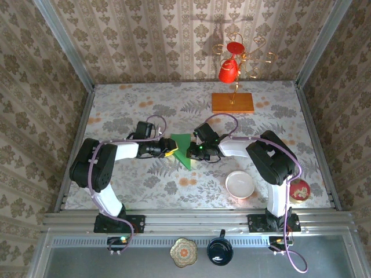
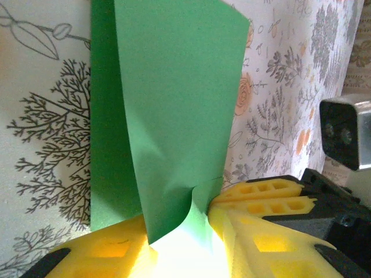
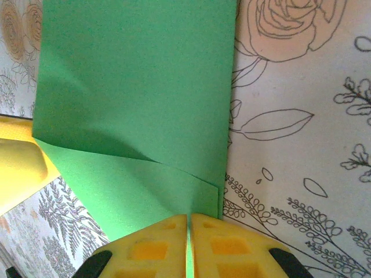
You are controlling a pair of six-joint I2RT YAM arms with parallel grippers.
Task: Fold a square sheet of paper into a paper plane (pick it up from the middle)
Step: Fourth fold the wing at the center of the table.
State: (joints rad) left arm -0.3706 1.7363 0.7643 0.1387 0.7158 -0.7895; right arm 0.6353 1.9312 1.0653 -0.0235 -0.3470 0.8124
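The square sheet of paper (image 1: pixel 183 152) is bright green and folded over into a pointed triangle at the table's middle, between both grippers. My left gripper (image 1: pixel 171 146) comes in from the left. In the left wrist view its yellow fingers (image 2: pixel 87 249) stand a little apart, with a curled flap of the paper (image 2: pixel 174 87) loose between them at the left gripper (image 2: pixel 177 223). My right gripper (image 1: pixel 195 152) comes in from the right. In the right wrist view the right gripper (image 3: pixel 189 223) is shut on the paper's (image 3: pixel 133 87) near edge, where two layers overlap.
An orange wooden slab (image 1: pixel 232 102) carries a gold stand with a red cup (image 1: pixel 228 70) at the back. A white bowl (image 1: pixel 240 185) and a red patterned bowl (image 1: pixel 299 190) sit front right. A dark mug (image 1: pixel 219 251) and a small plate (image 1: pixel 183 252) rest on the front ledge.
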